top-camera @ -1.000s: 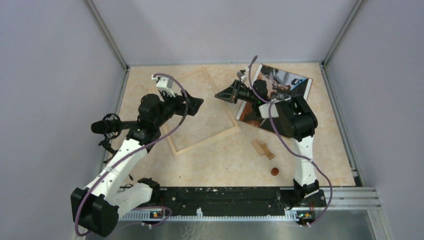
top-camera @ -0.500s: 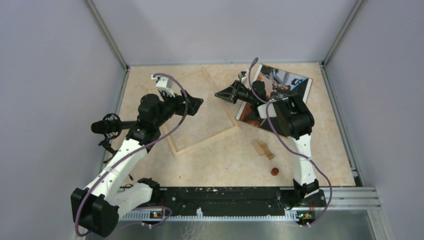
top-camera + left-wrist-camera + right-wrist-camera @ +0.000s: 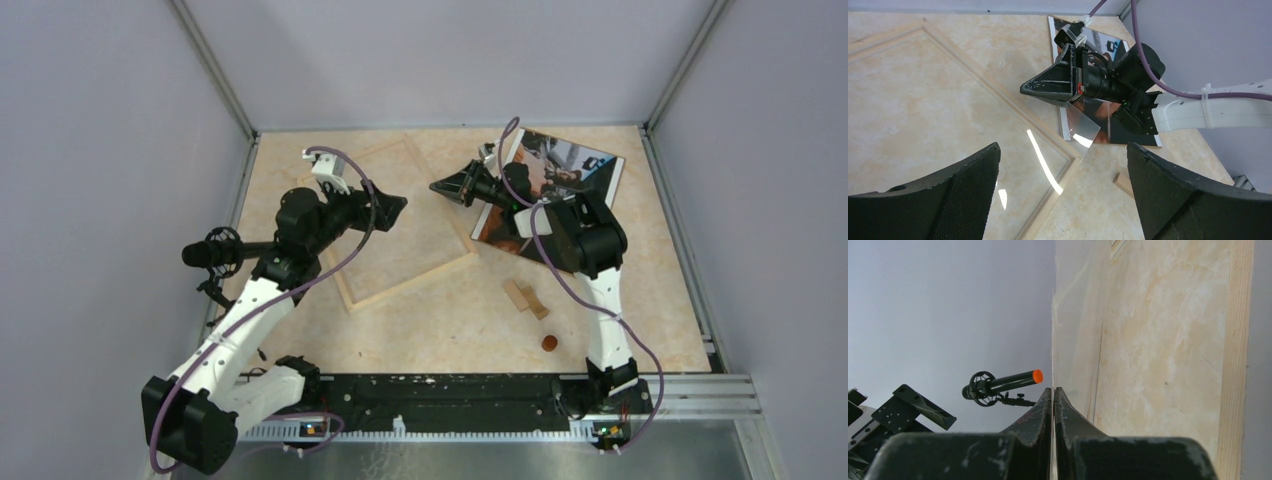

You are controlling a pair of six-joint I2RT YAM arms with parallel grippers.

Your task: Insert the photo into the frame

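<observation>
Top view: the frame (image 3: 412,280) lies flat left of centre on the table (image 3: 450,330). The photo (image 3: 575,165) lies face up at far right, just beside the frame and not yet in it. My left gripper (image 3: 395,207) hovers over the frame. Left wrist view: its jaws stand wide apart and empty, while my right gripper (image 3: 1024,90) pinches a clear sheet (image 3: 1082,127), tilted over the frame's corner. Right wrist view: the fingers are closed on the sheet's thin edge, I judge to steer it.
</observation>
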